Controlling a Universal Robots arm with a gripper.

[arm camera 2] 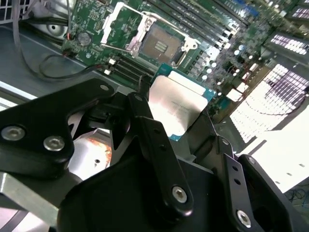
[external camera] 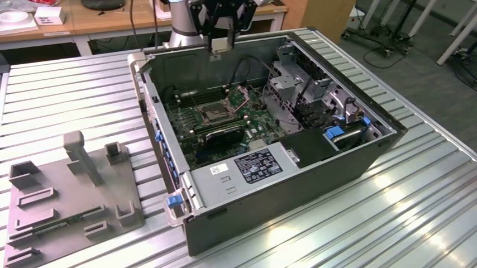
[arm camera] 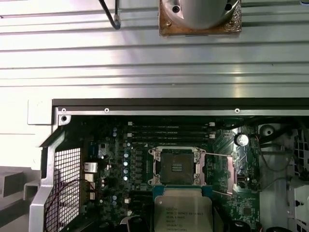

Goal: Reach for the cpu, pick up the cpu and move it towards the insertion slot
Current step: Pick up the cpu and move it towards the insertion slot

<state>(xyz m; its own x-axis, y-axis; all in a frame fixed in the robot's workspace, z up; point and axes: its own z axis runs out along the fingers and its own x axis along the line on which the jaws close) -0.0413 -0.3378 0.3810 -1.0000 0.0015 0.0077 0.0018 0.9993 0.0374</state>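
My gripper is clamped on the cpu, which I hold in the air above the open computer case. Beyond the cpu, the insertion slot sits open on the motherboard.

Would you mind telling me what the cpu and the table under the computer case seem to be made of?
The cpu, held in the gripper, has a matte silvery top, likely metal, on a teal-edged board. The table looks like ribbed bare aluminium, judging by its bright glare.
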